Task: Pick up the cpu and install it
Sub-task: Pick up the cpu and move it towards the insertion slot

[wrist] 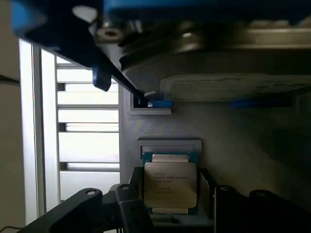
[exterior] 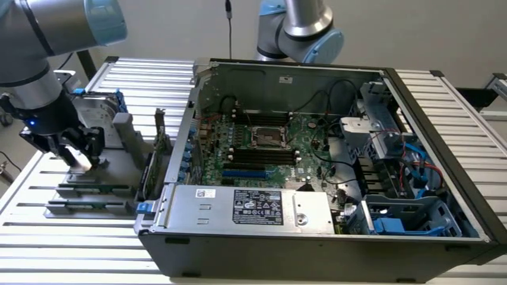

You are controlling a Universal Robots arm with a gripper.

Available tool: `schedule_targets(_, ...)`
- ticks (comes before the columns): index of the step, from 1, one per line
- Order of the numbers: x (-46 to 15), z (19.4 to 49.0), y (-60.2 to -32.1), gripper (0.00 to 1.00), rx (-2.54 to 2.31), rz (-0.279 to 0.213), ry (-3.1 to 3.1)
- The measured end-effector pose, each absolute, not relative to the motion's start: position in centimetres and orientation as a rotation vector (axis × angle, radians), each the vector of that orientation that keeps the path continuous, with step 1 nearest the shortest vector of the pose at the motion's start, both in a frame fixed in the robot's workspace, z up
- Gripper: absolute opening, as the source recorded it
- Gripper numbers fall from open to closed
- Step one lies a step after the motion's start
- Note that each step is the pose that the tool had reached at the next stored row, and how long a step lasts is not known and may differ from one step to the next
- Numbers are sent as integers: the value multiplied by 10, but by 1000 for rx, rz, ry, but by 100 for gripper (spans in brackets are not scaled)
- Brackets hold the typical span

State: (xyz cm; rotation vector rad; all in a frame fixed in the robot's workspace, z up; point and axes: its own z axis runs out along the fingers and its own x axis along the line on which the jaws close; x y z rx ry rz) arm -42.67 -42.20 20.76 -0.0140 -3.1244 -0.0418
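You're clamping the cpu (wrist: 170,187) by its side edges with the gripper (exterior: 77,155), likely sparing its faces, at the exterior view's left.

gripper (exterior: 78,158) hangs beside the open computer case (exterior: 237,255)

wall (exterior: 428,29): plain and pale, is standing behind the desk (exterior: 71,237) | desk: silver metal slats are lying side by side with dark gaps between | cable (exterior: 230,27): thin and dark, is hanging down the wall above the desk's far edge | light: soft and even, is glinting white off the desk's slats
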Motion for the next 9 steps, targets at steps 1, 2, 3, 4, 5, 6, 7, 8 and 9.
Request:
schedule_targets(1, -427, 212, -422, 55, -14, -42, -3124)
schedule_targets(2, -426, 217, -422, 55, -14, -42, -3124)
schedule_targets(3, -426, 221, -422, 55, -14, -42, -3124)
schedule_targets(4, -426, 226, -422, 55, -14, -42, -3124)
schedule_targets(5, -425, 230, -422, 55, -14, -42, -3123)
schedule_targets(6, -425, 235, -422, 55, -14, -42, -3124)
schedule_targets(7, -424, 240, -422, 55, -14, -42, -3124)
schedule_targets(8, -423, 244, -422, 55, -14, -42, -3123)
schedule_targets(9, -423, 249, -422, 55, -14, -42, -3124)
